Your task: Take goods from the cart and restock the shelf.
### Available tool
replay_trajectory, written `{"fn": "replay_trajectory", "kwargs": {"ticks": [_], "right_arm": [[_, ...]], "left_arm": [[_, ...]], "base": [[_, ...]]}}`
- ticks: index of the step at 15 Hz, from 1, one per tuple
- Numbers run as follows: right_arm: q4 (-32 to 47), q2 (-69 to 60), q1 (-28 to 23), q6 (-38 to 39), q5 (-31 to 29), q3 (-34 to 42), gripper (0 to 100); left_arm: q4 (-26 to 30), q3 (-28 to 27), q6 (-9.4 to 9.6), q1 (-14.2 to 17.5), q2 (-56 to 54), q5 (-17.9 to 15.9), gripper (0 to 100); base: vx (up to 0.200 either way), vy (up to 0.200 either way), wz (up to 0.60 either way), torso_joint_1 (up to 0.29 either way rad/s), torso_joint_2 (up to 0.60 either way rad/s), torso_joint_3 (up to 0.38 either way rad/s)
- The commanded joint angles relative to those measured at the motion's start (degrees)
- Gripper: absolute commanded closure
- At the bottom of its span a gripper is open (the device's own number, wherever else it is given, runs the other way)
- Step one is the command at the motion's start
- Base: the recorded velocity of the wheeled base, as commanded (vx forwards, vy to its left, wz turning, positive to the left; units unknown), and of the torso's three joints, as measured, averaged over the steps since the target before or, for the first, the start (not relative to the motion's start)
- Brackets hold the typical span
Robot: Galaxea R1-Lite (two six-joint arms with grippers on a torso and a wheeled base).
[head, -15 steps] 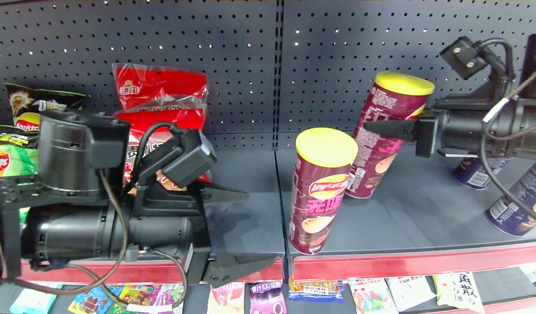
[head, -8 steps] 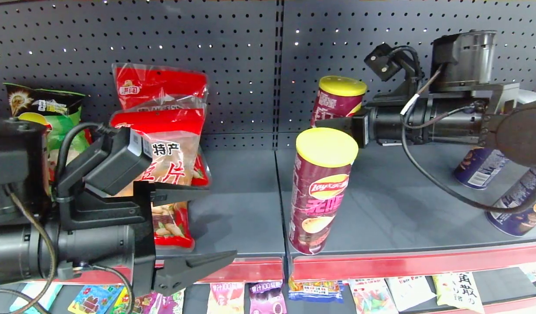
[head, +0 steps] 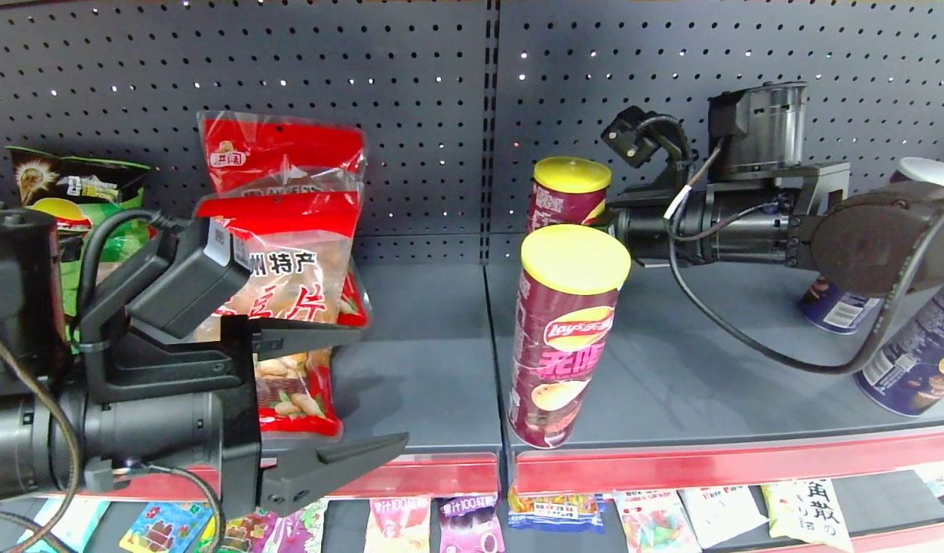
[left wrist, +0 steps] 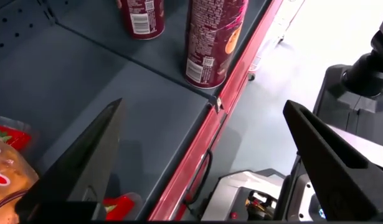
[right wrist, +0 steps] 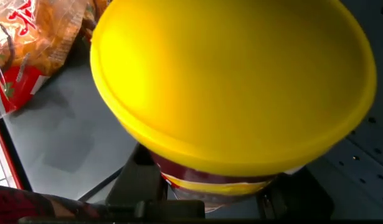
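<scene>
Clamping the tall chip can (head: 570,201) near its top, the right claw (head: 598,223) holds something probably light, stiff, slick; mid-body seems steadier. Left claw (head: 383,385) gapes empty.

Dark grey pegboard panel (head: 410,92) backs the grey shelf (head: 433,361) with red front edge, pale floor (left wrist: 322,43) below

Grey shelf (head: 433,369) carries a maroon chip can (head: 564,338), peanut bags (head: 287,157), blue cans (head: 913,357).

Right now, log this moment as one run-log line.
right gripper: shut on rear can, behind front can | left gripper: open, empty, near peanut bag
</scene>
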Motion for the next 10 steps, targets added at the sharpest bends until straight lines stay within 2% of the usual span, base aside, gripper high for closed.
{"fn": "replay_trajectory", "kwargs": {"ticks": [1, 8, 9, 10], "right_arm": [[0.03, -0.22, 0.17, 0.12, 0.03, 0.13, 100], [-0.06, 0.13, 1.93, 0.29, 0.12, -0.22, 100], [-0.06, 0.04, 1.84, 0.12, 0.12, 0.39, 0], [-0.06, -0.22, 1.93, 0.29, 0.12, 0.48, 0]], "left_arm": [[-0.03, 0.15, 0.00, -0.01, 0.15, -0.03, 0], [-0.03, 0.06, -0.09, -0.01, 0.15, -0.03, 0], [-0.03, -0.03, -0.09, -0.01, 0.15, -0.03, 0], [-0.03, 0.06, -0.09, -0.10, 0.15, -0.03, 0]], "base": [[0.000, 0.000, 0.00, 0.000, 0.00, 0.000], [0.000, 0.000, 0.00, 0.000, 0.00, 0.000], [0.000, 0.000, 0.00, 0.000, 0.00, 0.000], [0.000, 0.000, 0.00, 0.000, 0.00, 0.000]]}}
